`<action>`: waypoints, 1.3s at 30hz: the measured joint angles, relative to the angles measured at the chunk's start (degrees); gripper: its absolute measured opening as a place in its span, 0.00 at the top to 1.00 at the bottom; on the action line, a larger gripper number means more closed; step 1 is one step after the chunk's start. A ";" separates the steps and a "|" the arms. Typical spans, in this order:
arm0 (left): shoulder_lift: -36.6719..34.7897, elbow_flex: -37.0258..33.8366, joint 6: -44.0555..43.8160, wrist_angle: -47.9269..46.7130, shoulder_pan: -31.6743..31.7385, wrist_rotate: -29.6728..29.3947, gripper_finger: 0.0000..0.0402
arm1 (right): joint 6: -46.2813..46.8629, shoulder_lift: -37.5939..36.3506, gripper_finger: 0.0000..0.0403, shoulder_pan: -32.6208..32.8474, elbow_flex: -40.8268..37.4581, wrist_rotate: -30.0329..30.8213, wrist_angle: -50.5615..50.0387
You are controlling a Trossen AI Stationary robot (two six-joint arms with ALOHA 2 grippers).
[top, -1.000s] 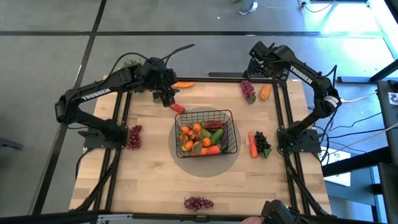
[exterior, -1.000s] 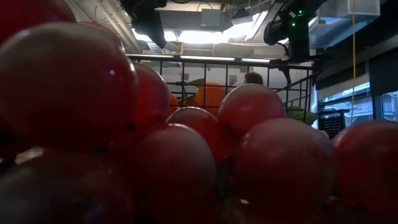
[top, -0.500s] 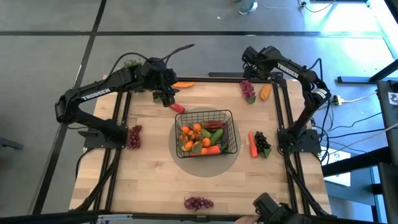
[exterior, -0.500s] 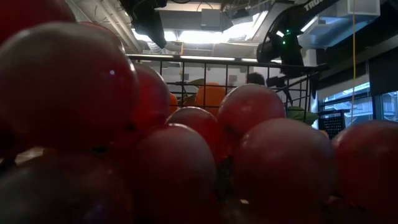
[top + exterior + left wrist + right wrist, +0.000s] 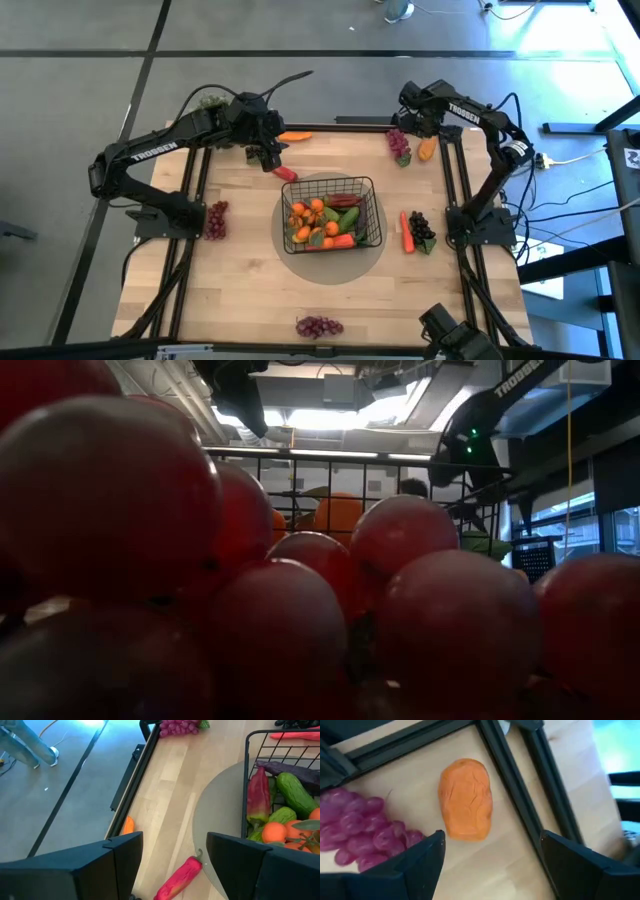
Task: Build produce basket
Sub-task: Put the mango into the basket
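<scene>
The black wire basket (image 5: 330, 211) stands mid-table on a grey round mat and holds oranges, green cucumbers and a red pepper. My left gripper (image 5: 268, 155) hangs open just beyond the basket's far left corner. A loose red pepper (image 5: 180, 877) lies on the wood below its fingers, untouched. My right gripper (image 5: 416, 122) is open above the far right corner. There an orange piece (image 5: 466, 799) and a purple grape bunch (image 5: 360, 825) lie on the table under it, and its fingers touch neither.
More produce lies loose: purple grapes (image 5: 216, 220) at the left, a bunch (image 5: 319, 326) at the near edge, a carrot (image 5: 407, 232) beside dark grapes (image 5: 423, 232) at the right, a carrot (image 5: 293, 136) at the far edge. Close-up red grapes (image 5: 300, 590) fill the low view.
My right gripper has come down toward the orange piece and purple grapes at the far right corner, tipping to point more steeply downward; its fingers stay open. The left arm and all the produce have kept still.
</scene>
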 joint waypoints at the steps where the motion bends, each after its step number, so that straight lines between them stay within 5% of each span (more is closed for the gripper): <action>1: 0.00 0.00 0.00 0.00 0.00 0.00 0.48 | 0.02 -0.02 0.23 -0.37 -0.93 -0.06 1.44; 30: 0.00 0.00 0.00 0.00 0.02 0.01 0.48 | 1.71 -0.04 0.23 -2.29 -18.23 -1.89 26.63; 39: 0.00 0.00 0.00 0.00 0.00 0.00 0.48 | 1.38 -0.04 0.23 -2.27 -18.34 -2.13 27.28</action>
